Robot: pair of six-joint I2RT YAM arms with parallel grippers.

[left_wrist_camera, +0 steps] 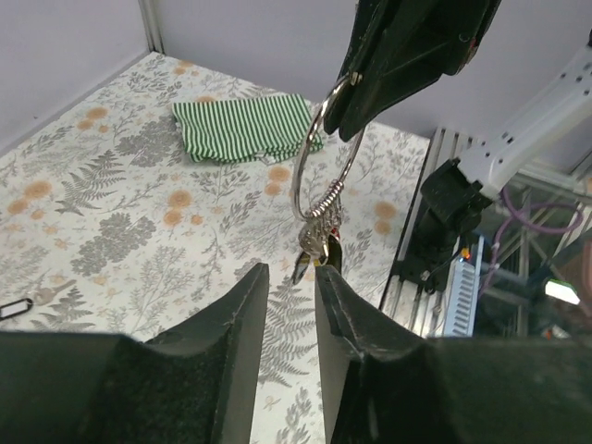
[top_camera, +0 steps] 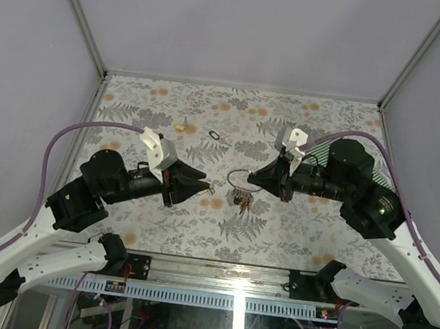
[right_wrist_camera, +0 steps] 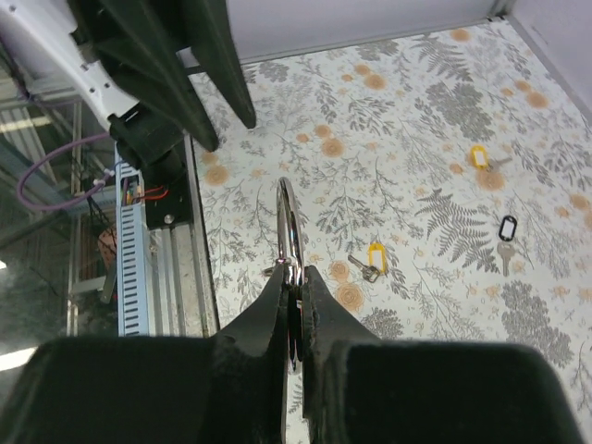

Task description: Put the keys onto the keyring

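Left pincer [left_wrist_camera: 289, 274] gapes empty just before keys [left_wrist_camera: 314, 248] dangling from the keyring [left_wrist_camera: 295, 180] clenched in right pincer [right_wrist_camera: 294, 282].

bright, diffuse overhead light with faint shadows, white glare streak at bottom centre of the top view, slight blur on the close right gripper [right_wrist_camera: 296, 277].

We reached both arms inward, gripper tips facing, a little apart.
Our white-and-black left arm [top_camera: 36, 258] and white-and-black right arm [top_camera: 423, 274] bent at the elbow, forearms angled toward the middle. The black two-finger left gripper [top_camera: 206, 183] pointed right, jaws parted by a narrow gap, nothing between them. The black two-finger right gripper [top_camera: 251, 182] pointed left, jaws pinched tight on the thin silver wire keyring [right_wrist_camera: 289, 222].
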